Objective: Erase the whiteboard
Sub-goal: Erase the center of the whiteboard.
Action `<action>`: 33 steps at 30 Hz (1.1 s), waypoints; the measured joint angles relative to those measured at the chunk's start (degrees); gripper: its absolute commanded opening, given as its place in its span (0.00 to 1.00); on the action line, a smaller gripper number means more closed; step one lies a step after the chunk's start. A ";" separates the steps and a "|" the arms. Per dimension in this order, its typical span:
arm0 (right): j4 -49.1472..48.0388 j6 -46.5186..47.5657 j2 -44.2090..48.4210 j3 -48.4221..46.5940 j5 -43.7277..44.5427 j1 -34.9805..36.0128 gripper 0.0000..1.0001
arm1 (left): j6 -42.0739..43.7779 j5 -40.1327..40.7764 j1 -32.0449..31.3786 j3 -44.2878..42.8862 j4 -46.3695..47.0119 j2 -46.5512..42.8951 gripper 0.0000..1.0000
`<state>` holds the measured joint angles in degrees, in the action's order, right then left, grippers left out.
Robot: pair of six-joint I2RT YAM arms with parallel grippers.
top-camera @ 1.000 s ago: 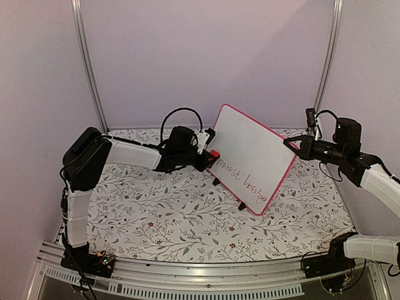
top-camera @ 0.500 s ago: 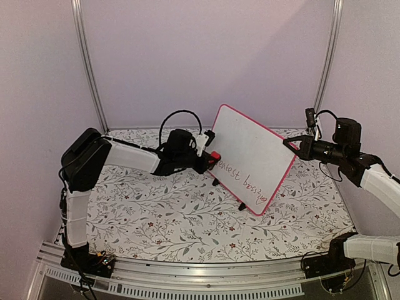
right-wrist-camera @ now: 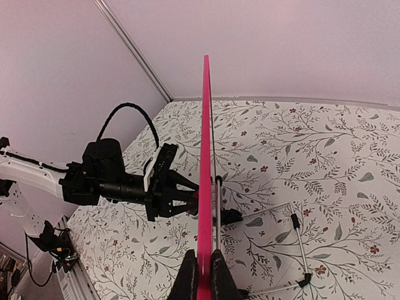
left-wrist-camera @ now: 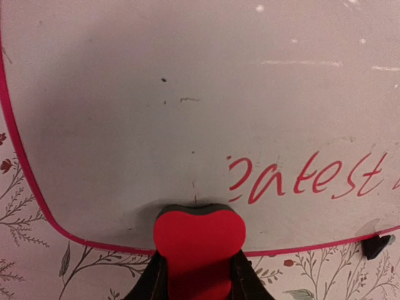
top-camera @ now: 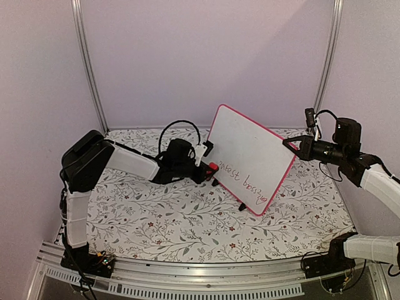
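By the lower corner of the whiteboard (top-camera: 250,156), propped on the worktop (top-camera: 156,212), the left pincer (left-wrist-camera: 197,284) pinches an eraser (left-wrist-camera: 199,234) (writing (left-wrist-camera: 306,178) just beside); the right pincer (right-wrist-camera: 204,274) grips its edge. Hard pushing might wrench it loose.

Enclosure: plain pale-lilac back wall (top-camera: 206,56), with matching left wall (top-camera: 31,94) and right wall (top-camera: 375,62). Two aluminium posts run up the back corners, left upright (top-camera: 87,62) and right upright (top-camera: 329,56), splaying outward toward the top in the overhead view. Table is covered by a white cloth (top-camera: 175,219) printed with grey-green leafy sprigs and small red flowers, lying flat. Slotted aluminium rail (top-camera: 206,275) along the near edge. Light is soft, even and faintly pinkish, with only weak shadows on the cloth.
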<state>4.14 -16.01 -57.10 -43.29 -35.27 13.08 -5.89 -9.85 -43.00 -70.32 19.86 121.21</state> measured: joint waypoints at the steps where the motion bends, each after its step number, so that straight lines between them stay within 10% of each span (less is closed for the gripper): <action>1: -0.02 0.00 0.00 0.00 0.00 0.00 0.00 | -0.07 0.00 0.00 0.00 0.00 0.00 0.00; 33: -0.02 0.02 0.00 0.00 0.04 0.00 0.00 | 0.35 -3.82 0.44 -3.63 2.01 -0.74 0.00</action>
<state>4.12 -15.99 -57.10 -43.29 -35.22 13.08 -5.54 -13.67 -42.57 -73.95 21.87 120.46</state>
